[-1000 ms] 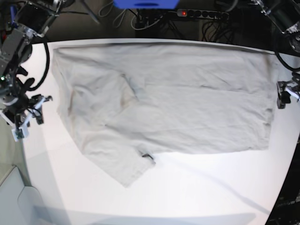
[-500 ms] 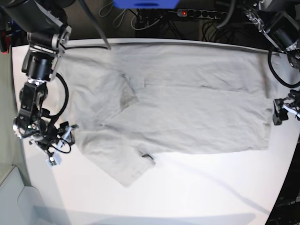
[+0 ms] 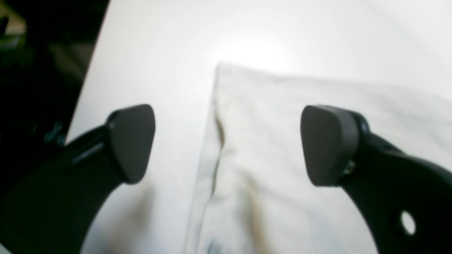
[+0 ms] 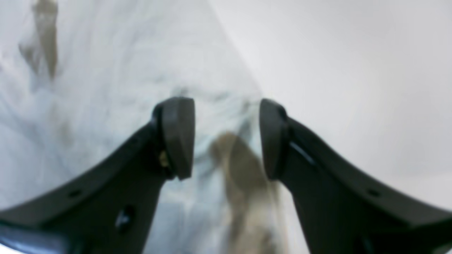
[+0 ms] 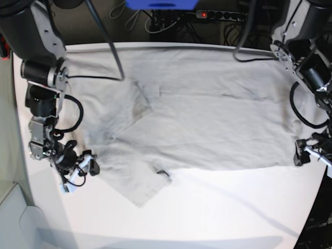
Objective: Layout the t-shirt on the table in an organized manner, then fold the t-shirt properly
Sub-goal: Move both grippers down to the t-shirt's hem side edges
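the shirt [image 5: 197,109] is lying spread across the far half of the counter [image 5: 218,212], mostly flat, with one sleeve folded in and a lower flap [image 5: 137,181] sticking out toward me.

my left fingers [image 3: 226,144] are gaping wide over the shirt's near corner, straddling its hem [image 3: 212,151], holding nothing. my right fingers [image 4: 226,137] are standing partly open right at the sleeve-side edge; cloth is showing between them, but i am judging that they are not pinching it yet.

risks as i am seeing them: i am closing on one layer only, so the fold is dragging crooked; i am pressing too low and catching counter instead of cloth; the two sides are lifting unevenly, so the flat body is wrinkling again. both wrist views are blurry, so my aim on the edges is uncertain.
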You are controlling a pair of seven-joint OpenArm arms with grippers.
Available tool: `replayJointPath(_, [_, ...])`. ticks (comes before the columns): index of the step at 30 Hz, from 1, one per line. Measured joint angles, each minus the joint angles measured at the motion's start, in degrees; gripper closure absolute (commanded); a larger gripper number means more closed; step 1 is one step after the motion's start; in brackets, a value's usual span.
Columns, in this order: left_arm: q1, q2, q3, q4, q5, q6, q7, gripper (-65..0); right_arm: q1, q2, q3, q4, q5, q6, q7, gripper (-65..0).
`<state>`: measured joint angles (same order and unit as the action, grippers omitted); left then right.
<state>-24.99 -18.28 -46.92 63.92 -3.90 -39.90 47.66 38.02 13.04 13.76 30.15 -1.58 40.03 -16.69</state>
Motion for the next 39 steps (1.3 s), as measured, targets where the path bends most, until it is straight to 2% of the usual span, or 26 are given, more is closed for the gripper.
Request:
replayJointPath(4, [0.4, 0.1, 0.3, -0.3, -0.1, 0.0, 0.0, -64.1, 0.9, 1.9, 0.0, -3.8, 0.1, 0.0, 4.4, -30.2])
replayJointPath(7, [0.3, 0.1, 0.2, -0.5, 0.0, 0.0, 0.0, -64.1, 0.3, 2.7, 0.0, -4.5, -0.1, 0.0, 5.0, -30.2])
replayJointPath(13, [0.3, 0.1, 0.2, -0.5, 0.0, 0.0, 0.1, -64.1, -1.3, 2.2, 0.0, -4.5, 0.0, 0.0, 5.4, -30.2])
replayJointPath(19, [1.4, 0.1, 0.0, -0.1, -0.3, 0.0, -0.1, -64.1, -1.5, 1.3, -9.5, -4.3, 0.4, -0.2, 7.1, -29.9])
replayJointPath(23, [2.4, 0.1, -0.2, -0.1, 0.2, 0.0, 0.2, -64.1, -2.5, 1.4, -11.3, -3.9, 1.3, -0.2, 8.1, -29.4])
replayJointPath(26, [2.6, 0.0, -0.2, -0.1, -0.2, 0.0, -0.1, -64.1, -2.8, 1.4, -11.4, -3.9, 1.7, -0.2, 8.8, -24.4])
replayJointPath(33, [2.7, 0.0, -0.1, -0.1, -0.2, 0.0, -0.1, -64.3, -2.8, 1.6, -11.2, -3.8, 1.6, -0.2, 8.2, -3.1])
replayJointPath(35, [2.7, -0.2, 0.2, -0.4, -0.1, 0.0, -0.2, -64.3, -2.8, 1.6, -11.2, -3.8, 1.6, -0.2, 8.2, 0.0])
replayJointPath(37, [2.7, -0.5, 0.2, -0.6, -0.1, 0.0, -0.2, -64.3, -2.8, 1.6, -11.2, -3.8, 1.6, -0.2, 8.2, 0.0])
replayJointPath(39, [2.0, -1.0, 0.9, -1.1, 1.0, 0.1, -2.8, -64.3, -2.8, 1.6, -11.2, -3.8, 1.6, -0.2, 8.2, 0.0])
